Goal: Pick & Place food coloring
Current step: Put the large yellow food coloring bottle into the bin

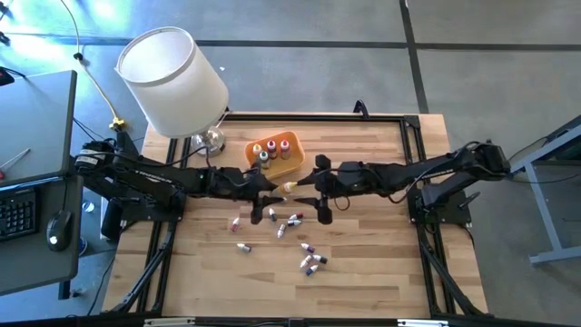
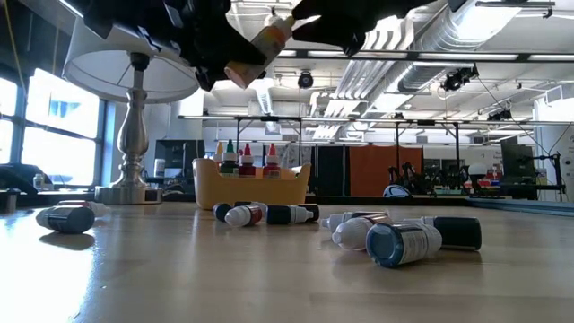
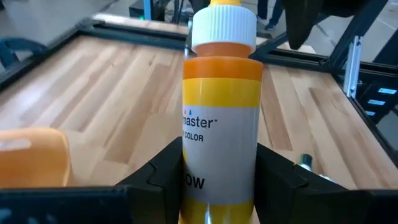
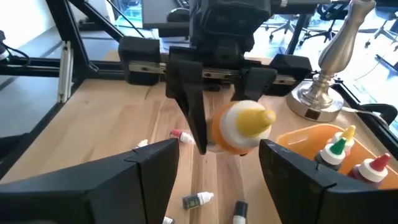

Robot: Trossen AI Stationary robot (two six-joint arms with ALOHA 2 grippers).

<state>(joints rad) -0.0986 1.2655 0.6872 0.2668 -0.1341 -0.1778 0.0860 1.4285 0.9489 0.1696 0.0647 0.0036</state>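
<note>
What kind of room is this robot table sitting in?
Probably a lab or workshop in an open office hall: bare ceiling ducts overhead, a dark desk with black keyboard beside the wooden table, and black office chairs beyond.

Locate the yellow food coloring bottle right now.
The yellow food coloring bottle is held above the table centre in the left claw, facing the open right claw, beside the orange tray.
</note>
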